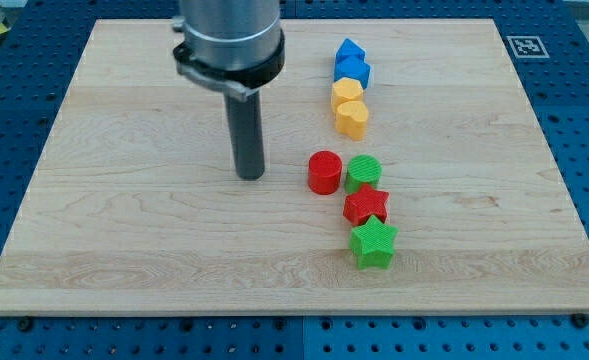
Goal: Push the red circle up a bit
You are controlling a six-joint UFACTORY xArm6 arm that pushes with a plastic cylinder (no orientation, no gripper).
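The red circle point(324, 172) stands on the wooden board point(124, 220), right of centre. It touches the green circle point(364, 172) on its right. My tip point(251, 176) is on the board to the left of the red circle, about a block's width away and at about the same height in the view. The rod rises to the arm's grey end at the view's top.
A red star point(366, 206) and a green star point(373, 243) lie below the green circle. Two blue blocks point(351, 62) and two yellow blocks point(349, 107) form a column above the circles. Blue perforated table surrounds the board.
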